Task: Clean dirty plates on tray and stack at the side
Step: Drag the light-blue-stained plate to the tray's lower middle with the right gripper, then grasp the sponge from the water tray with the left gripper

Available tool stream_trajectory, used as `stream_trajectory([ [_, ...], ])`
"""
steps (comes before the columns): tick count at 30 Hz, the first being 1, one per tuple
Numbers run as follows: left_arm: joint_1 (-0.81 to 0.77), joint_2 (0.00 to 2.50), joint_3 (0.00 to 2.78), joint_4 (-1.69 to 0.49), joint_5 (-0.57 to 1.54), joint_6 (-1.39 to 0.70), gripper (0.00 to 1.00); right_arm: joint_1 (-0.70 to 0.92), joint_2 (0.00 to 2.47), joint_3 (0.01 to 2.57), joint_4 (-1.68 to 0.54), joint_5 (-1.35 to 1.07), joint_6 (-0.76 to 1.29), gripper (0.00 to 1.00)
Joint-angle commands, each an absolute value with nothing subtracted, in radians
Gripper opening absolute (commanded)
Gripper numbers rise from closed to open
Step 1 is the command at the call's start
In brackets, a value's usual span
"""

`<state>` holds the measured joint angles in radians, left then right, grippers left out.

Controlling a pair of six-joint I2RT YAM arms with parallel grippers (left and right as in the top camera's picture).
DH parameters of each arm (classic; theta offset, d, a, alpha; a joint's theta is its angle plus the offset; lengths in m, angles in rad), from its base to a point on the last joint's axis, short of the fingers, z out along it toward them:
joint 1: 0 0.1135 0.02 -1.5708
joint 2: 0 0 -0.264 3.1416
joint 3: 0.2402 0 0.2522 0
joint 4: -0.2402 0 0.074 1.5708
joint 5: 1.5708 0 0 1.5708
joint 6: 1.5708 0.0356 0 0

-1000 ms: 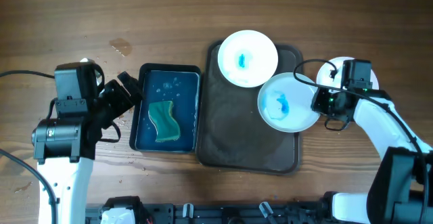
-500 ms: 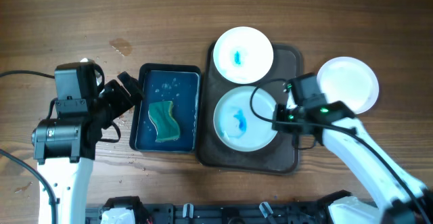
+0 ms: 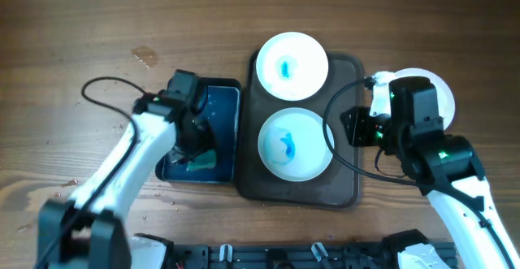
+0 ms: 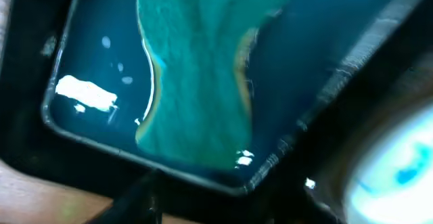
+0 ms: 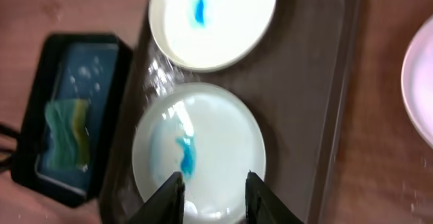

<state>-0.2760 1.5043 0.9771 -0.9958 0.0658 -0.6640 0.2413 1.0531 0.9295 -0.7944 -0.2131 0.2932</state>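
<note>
Smears of blue mark the far plate [image 3: 292, 64] and near plate [image 3: 295, 143] on the brown tray [image 3: 345, 189]. A third plate [image 3: 441, 98], white, sits on the wooden table [image 3: 81, 25] beside it. Right gripper [image 5: 214, 178] hangs spread, empty; left gripper [image 3: 199, 149], over the basin [image 3: 221, 86]: grip cannot be told.

Open wood runs along far edge and far-left corner. Left arm [image 3: 122, 165] spans from near-left corner over basin [image 3: 230, 90]. Far plate [image 3: 292, 66] and near plate [image 3: 295, 143] fill most of tray [image 3: 341, 191]; its near strip is bare. Right arm [image 3: 439, 151] crowds the gap between tray and third plate [image 3: 445, 88] by right edge.
</note>
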Motion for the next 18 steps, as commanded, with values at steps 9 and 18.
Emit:
stream_trajectory([
  [9, -0.272, 1.613, 1.091, -1.008, 0.033, -0.58, 0.43, 0.241, 1.103, 0.934, -0.831, -0.237, 0.319, 0.27],
  [18, -0.272, 1.718, 0.948, -0.708, -0.16, -0.58, 0.14, 0.241, 1.103, 0.934, -0.832, -0.237, 0.344, 0.26],
])
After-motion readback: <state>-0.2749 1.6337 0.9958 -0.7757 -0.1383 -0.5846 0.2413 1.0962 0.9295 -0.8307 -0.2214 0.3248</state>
